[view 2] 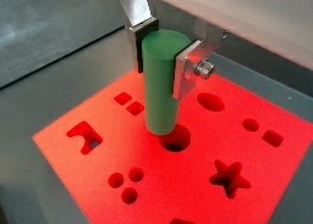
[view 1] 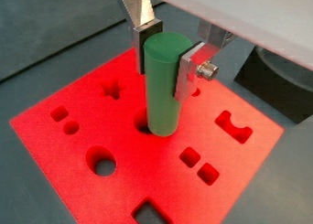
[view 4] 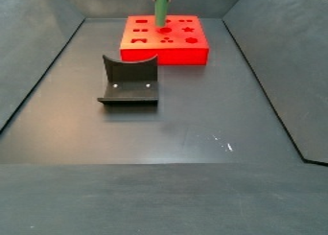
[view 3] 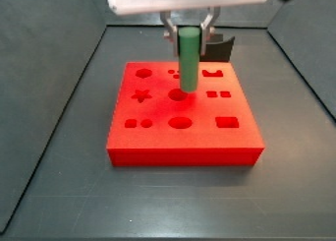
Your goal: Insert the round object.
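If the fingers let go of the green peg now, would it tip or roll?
Probably tip: the green peg is slender, upright, its lower end at the round hole in the red block. Once down, its cylindrical shape should roll. It looks stiff; the gripper holds it straight.

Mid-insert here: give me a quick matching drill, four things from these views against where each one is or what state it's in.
Things:
1. green peg
2. red block
3. dark curved holder
4. pincer

States:
A. alone on the dark floor, apart from the block
B. shut on a piece, above the block
C. upright, lower end at a round hole
D. flat on the floor, top full of shaped cutouts

Pairs: 1-C, 2-D, 3-A, 4-B
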Motion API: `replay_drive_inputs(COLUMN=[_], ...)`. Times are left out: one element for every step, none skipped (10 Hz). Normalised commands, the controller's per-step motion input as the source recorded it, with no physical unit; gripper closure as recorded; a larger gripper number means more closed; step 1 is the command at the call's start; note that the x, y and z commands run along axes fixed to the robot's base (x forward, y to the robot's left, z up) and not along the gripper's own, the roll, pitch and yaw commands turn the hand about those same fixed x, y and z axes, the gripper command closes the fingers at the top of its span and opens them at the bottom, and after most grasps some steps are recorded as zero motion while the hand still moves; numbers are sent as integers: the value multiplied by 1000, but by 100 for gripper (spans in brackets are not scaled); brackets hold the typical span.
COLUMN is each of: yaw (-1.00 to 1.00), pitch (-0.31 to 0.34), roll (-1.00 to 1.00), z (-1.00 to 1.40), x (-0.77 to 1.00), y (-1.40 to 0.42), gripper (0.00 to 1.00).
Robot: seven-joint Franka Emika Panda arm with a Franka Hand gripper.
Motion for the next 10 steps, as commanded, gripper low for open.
replay_drive_inputs(yaw=[0,0,0,0,0,0,0,9,0,-9], pitch=[0,-80,-94,-66,-84,-94,-81,-90,-96,-76], roll=[0,0,1,-14,-33,-27,-14,-1,-37,-57], z=[-31,-140,-211,-154,-191,-194,-183,-154,-131,-177], x=[0,-129,-197,-77,-71,-54,-40,-94,-169,-171], y=[0,0,0,0,0,-54,-57,-97,0,77], gripper=[100,100,100,100,100,100,100,100,100,100])
